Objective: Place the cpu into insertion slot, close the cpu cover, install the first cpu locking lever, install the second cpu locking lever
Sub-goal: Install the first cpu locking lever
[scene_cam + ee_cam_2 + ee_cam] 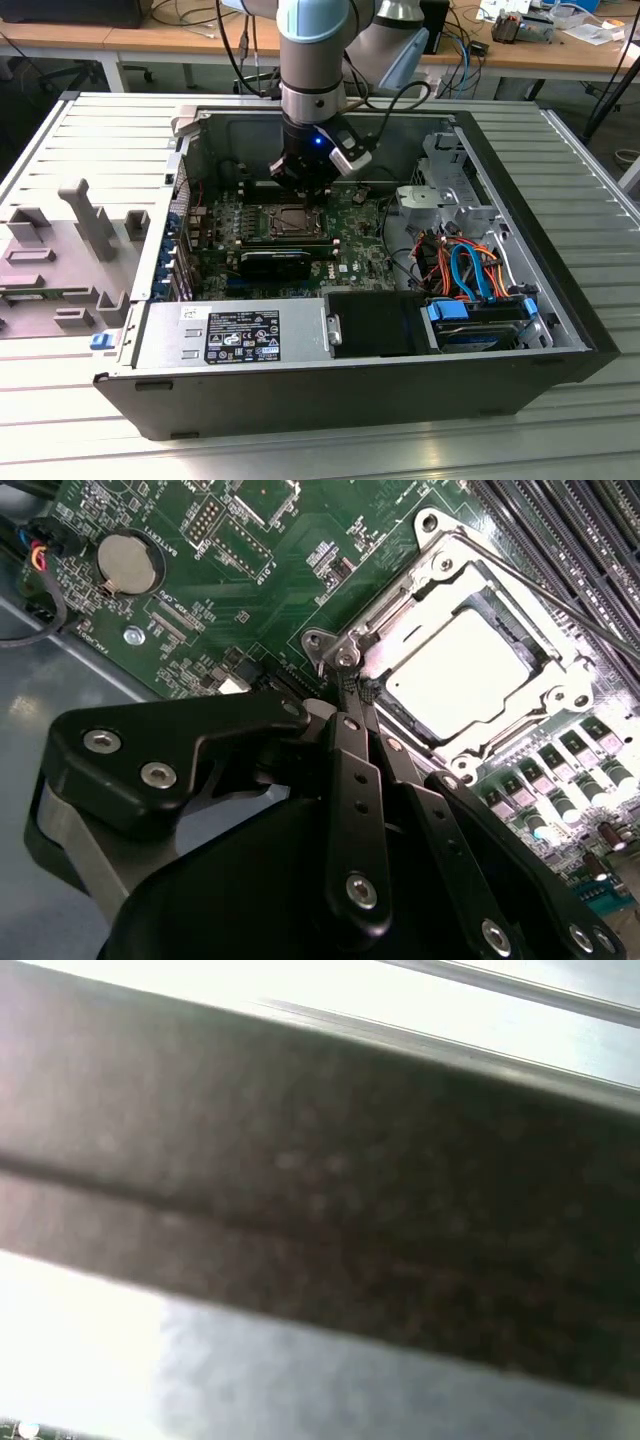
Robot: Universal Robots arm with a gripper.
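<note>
Arm came straight down from the top of the exterior view into the open PC case, wrist vertical, a blue light lit on the wrist housing. Gripper sat low over the green board, just behind the socket area as that view had it.

In the second wrist view the gripper had its black fingers drawn nearly together, tips narrow, shut at a thin silvery lever by its hinge at the corner of the socket frame. The tips were shut with no wire between them; whether they touched it, can't tell; contact pt too small. The lever ran as a long thin rod along one side of the frame, w/ the black memory slots just beyond it.

The cpu lay flat in the insertion slot, pale metal top showing thru the cut-out. The cpu cover lay down flat around it, silvery frame w/ screws at the corners. In the exterior view the socket sat mid-board, directly below the gripper.

Coin battery sat on the board well apart from the socket. First wrist view gave a blurred dark band across bright surfaces; can't tell what it was.
</note>
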